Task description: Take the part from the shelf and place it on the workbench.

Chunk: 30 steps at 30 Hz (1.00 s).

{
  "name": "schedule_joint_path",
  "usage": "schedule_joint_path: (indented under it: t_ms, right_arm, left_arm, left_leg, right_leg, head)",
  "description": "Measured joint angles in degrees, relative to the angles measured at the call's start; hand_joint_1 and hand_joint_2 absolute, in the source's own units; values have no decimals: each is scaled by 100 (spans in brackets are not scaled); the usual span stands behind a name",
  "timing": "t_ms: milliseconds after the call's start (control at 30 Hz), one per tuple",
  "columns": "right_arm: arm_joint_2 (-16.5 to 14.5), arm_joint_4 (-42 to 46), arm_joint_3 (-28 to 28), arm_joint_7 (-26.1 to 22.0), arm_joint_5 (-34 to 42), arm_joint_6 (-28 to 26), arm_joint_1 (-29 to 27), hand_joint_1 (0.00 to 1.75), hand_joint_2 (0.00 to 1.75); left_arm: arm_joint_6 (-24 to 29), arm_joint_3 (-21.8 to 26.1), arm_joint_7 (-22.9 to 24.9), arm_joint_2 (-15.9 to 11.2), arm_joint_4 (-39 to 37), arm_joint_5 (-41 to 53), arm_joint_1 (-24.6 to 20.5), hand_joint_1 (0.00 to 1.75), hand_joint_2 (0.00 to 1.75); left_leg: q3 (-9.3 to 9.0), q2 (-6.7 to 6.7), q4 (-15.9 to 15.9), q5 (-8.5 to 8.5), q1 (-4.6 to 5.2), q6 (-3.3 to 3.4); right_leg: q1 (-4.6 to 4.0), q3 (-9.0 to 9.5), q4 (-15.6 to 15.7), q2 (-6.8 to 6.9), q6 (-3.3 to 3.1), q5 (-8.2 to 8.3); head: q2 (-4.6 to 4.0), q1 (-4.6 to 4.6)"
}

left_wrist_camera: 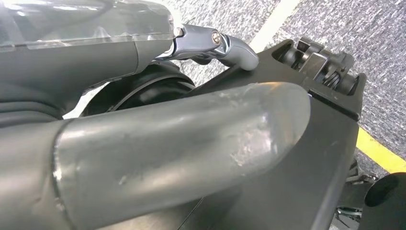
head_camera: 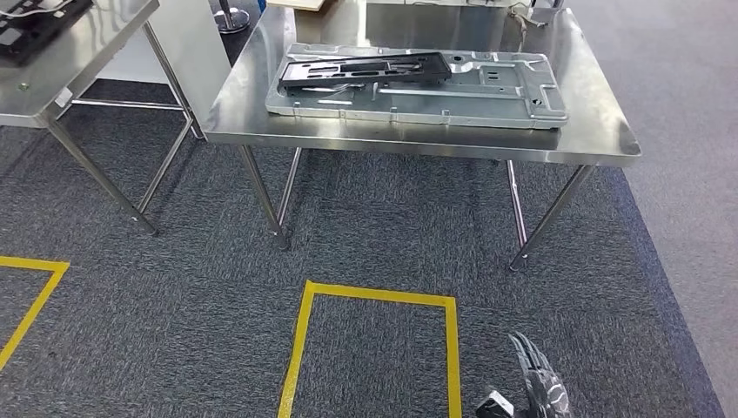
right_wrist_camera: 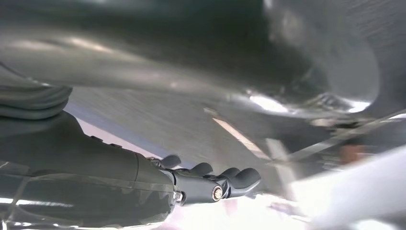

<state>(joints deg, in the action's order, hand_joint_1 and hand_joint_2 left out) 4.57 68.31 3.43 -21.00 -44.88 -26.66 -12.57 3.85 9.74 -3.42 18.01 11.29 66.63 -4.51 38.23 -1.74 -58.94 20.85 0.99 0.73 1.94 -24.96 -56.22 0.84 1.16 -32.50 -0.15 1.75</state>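
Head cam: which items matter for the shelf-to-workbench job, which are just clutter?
Job:
- workbench
- black part, lying on the metal panel
- right hand, low, near the floor

Lying about:
- metal panel
- second steel table
- yellow floor tape

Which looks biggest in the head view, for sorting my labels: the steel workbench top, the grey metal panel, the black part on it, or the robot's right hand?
1. Steel workbench top
2. Grey metal panel
3. Black part, lying on the panel
4. Right hand, though it is cut off by the picture's edge and nearer the camera, so its place is unsure.
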Motion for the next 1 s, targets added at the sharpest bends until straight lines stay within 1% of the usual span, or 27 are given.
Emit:
schedule_joint_path:
  t_ms: [33, 67, 133, 167, 200, 233, 267, 300, 333, 367, 400, 433, 467, 500, 533, 567, 633, 667, 700, 733, 767, 800, 833, 867, 900, 933, 1000]
  right_arm:
    - [-50, -223, 225, -45, 78, -32, 1, 0, 0]
    - [-87, -505, 471, -127, 128, -75, 26, 0, 0]
    - [-116, -1190, 1035, -408, 134, -127, 161, 0, 0]
    - [-120, -1573, 1370, -533, 115, -128, 254, 0, 0]
    - [-122, -1949, 1714, -600, 96, -123, 349, 0, 0]
    - [-123, -2316, 2074, -574, 76, -120, 436, 0, 0]
    - [-123, -2675, 2419, -461, 53, -122, 519, 0, 0]
    - [-123, -3016, 2735, -303, 21, -127, 603, 0, 0]
    - [-123, -3344, 3028, -105, -30, -139, 686, 0, 0]
    - [-124, -3649, 3282, 100, -102, -156, 752, 0, 0]
    - [-127, -3918, 3501, 306, -191, -175, 804, 0, 0]
    - [-133, -4166, 3693, 526, -286, -192, 843, 0, 0]
    - [-145, -4389, 3857, 723, -374, -204, 875, 0, 0]
    - [-167, -4587, 3999, 893, -449, -209, 917, 0, 0]
    - [-209, -4755, 4121, 1021, -502, -211, 960, 0, 0]
    - [-271, -4892, 4232, 1097, -534, -213, 998, 0, 0]
    - [-442, -5082, 4427, 1167, -560, -218, 1056, 0, 0]
    - [-546, -5144, 4517, 1185, -561, -221, 1074, 0, 0]
    - [-661, -5187, 4592, 1196, -561, -224, 1089, 0, 0]
    - [-787, -5215, 4660, 1203, -561, -228, 1101, 0, 0]
    - [-917, -5231, 4720, 1205, -561, -232, 1111, 0, 0]
    - [-1047, -5240, 4771, 1207, -561, -236, 1122, 0, 0]
    - [-1174, -5242, 4815, 1208, -561, -238, 1135, 0, 0]
    - [-1299, -5243, 4855, 1209, -561, -242, 1147, 0, 0]
    - [-1414, -5244, 4888, 1222, -566, -245, 1157, 0, 0]
    - [-1508, -5245, 4915, 1268, -583, -243, 1164, 0, 0]
    - [-1625, -5258, 4958, 1550, -685, -172, 1173, 0, 0]
  left_arm:
    - [16, 30, -18, -3, -1, -7, 3, 0, 0]
    - [31, 56, -39, -7, -1, -11, 6, 0, 0]
    - [47, 111, -71, -9, -1, -16, 3, 0, 0]
    - [54, 141, -80, -9, -1, -20, 2, 0, 0]
    - [63, 169, -86, -8, -1, -23, 2, 0, 0]
    - [75, 195, -92, -7, -1, -27, 8, 0, 0]
    - [93, 220, -98, -3, -1, -33, 23, 0, 0]
    - [117, 248, -102, 2, -1, -37, 46, 0, 0]
    - [142, 276, -106, 8, -1, -41, 67, 0, 0]
    - [166, 301, -107, 15, -1, -45, 90, 0, 0]
    - [186, 320, -106, 21, -2, -45, 108, 0, 0]
    - [199, 333, -105, 33, -2, -44, 124, 0, 0]
    - [210, 344, -105, 44, -3, -44, 144, 0, 0]
    - [219, 354, -107, 57, -4, -42, 160, 0, 0]
    - [224, 367, -108, 69, -4, -39, 175, 0, 0]
    - [230, 380, -108, 76, -5, -34, 183, 0, 0]
    - [234, 411, -110, 85, -5, -27, 184, 0, 0]
    - [236, 422, -114, 86, -5, -26, 181, 0, 0]
    - [238, 431, -117, 86, -5, -27, 178, 0, 0]
    - [240, 436, -121, 86, -5, -27, 174, 0, 0]
    - [242, 439, -123, 85, -5, -27, 167, 0, 0]
    - [244, 440, -123, 85, -5, -27, 156, 0, 0]
    - [244, 441, -123, 86, -5, -27, 143, 0, 0]
    - [244, 441, -123, 86, -4, -27, 132, 0, 0]
    - [244, 442, -123, 86, -4, -26, 122, 0, 0]
    - [244, 443, -123, 86, -3, -26, 117, 0, 0]
    - [244, 444, -125, 81, -3, -17, 114, 0, 0]
  left_leg:
    - [44, 24, -56, 117, -10, -35]
    - [88, 56, -203, 368, -17, -70]
    - [139, 109, -782, 1068, -24, -114]
    - [136, 120, -1141, 1293, -24, -125]
    - [105, 125, -1439, 1341, -23, -125]
    - [26, 127, -1609, 1225, -23, -115]
    - [-121, 130, -1612, 1013, -23, -97]
    - [-352, 120, -1433, 827, -21, -71]
    - [-695, 76, -1054, 793, -11, -39]
    - [-1073, 29, -550, 889, 1, -4]
    - [-1381, -15, -98, 1063, 12, 32]
    - [-1585, -36, 246, 1216, 26, 68]
    - [-1643, -14, 418, 1261, 33, 107]
    - [-1612, 14, 451, 1223, 28, 148]
    - [-1564, 40, 465, 1148, 24, 191]
    - [-1512, 60, 481, 1070, 16, 230]
    - [-1376, 93, 480, 938, 11, 271]
    - [-1298, 116, 465, 885, 13, 272]
    - [-1221, 145, 443, 838, 14, 263]
    - [-1146, 180, 412, 799, 11, 250]
    - [-1076, 222, 376, 769, 6, 231]
    - [-1020, 268, 330, 748, -1, 210]
    - [-962, 307, 277, 734, -6, 188]
    - [-907, 344, 219, 728, -3, 161]
    - [-861, 377, 174, 720, -2, 131]
    - [-818, 408, 148, 709, -3, 97]
    - [-777, 476, 129, 684, -15, 28]
  right_leg:
    - [3, -77, -8, 13, -48, 72]
    - [10, -163, -8, 30, -98, 154]
    - [-2, -360, -17, 39, -161, 323]
    - [-11, -478, -32, 36, -173, 410]
    - [-21, -604, -57, 30, -173, 488]
    - [-28, -736, -88, 26, -166, 558]
    - [-34, -866, -127, 22, -154, 622]
    - [-38, -979, -165, 28, -143, 677]
    - [-48, -1066, -208, 35, -131, 730]
    - [-57, -1123, -249, 43, -114, 774]
    - [-61, -1157, -280, 65, -89, 820]
    - [-61, -1174, -292, 90, -57, 870]
    - [-57, -1184, -280, 124, -18, 925]
    - [-46, -1196, -268, 146, 21, 966]
    - [-35, -1222, -295, 136, 52, 927]
    - [-29, -1278, -422, 99, 76, 788]
    - [-16, -1484, -1029, 4, 106, 287]
    - [-15, -1583, -1400, -19, 118, 55]
    - [-12, -1622, -1666, -27, 129, -84]
    - [-9, -1555, -1733, -30, 134, -111]
    - [-4, -1374, -1579, -40, 135, -44]
    - [4, -1093, -1227, -87, 130, 80]
    - [13, -800, -800, -204, 119, 161]
    - [9, -582, -458, -298, 91, 222]
    - [-2, -452, -241, -366, 59, 243]
    - [-22, -418, -163, -389, 20, 233]
    - [-43, -430, -163, -272, -63, 280]
  head:
    - [0, 0]
    - [0, 2]
    - [0, 5]
    - [0, 5]
    - [0, 5]
    - [0, 5]
    - [0, 4]
    - [0, 5]
    - [0, 5]
    - [0, 5]
    - [0, 5]
    - [0, 5]
    - [0, 4]
    - [0, 4]
    - [0, 3]
    - [0, 3]
    - [0, 3]
    - [0, 3]
    - [0, 4]
    - [0, 4]
    - [0, 4]
    - [0, 4]
    - [0, 4]
    - [0, 5]
    - [0, 5]
    - [0, 5]
    - [0, 4]
